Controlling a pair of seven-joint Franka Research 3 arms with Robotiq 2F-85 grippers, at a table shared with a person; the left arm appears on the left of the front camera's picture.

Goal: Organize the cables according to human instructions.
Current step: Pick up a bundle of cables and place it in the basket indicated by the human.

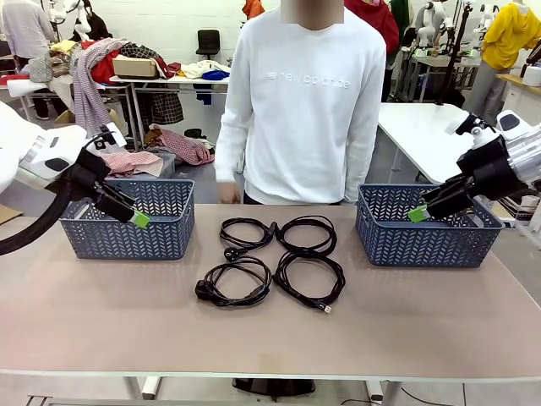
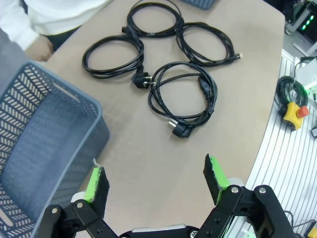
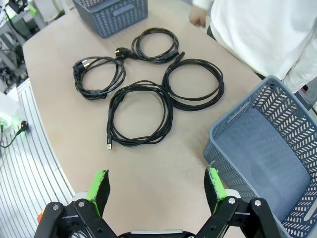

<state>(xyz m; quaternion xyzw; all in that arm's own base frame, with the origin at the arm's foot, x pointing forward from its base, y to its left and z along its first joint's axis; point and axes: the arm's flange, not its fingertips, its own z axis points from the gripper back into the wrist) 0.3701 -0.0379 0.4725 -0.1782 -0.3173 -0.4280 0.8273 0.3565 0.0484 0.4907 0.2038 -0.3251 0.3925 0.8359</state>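
Note:
Four black coiled cables lie in a two-by-two group at the table's middle: back left (image 1: 230, 252), back right (image 1: 307, 220), front left (image 1: 204, 290), front right (image 1: 326, 308). My left gripper (image 1: 135, 218) hangs open over the left blue basket (image 1: 127, 241), empty. My right gripper (image 1: 418, 214) hangs open over the right blue basket (image 1: 427, 245), also empty. In the left wrist view the gripper (image 2: 156, 181) is open, and the nearest cable (image 2: 182, 130) lies beyond it. In the right wrist view the gripper (image 3: 156, 191) is open, short of the nearest cable (image 3: 111, 124).
A person in a white sweatshirt (image 1: 308, 101) stands at the table's far side, one hand (image 1: 226, 193) hanging near the edge. Both baskets look empty inside (image 2: 34, 134) (image 3: 262, 144). Bare tabletop (image 1: 270, 338) stretches in front of the cables.

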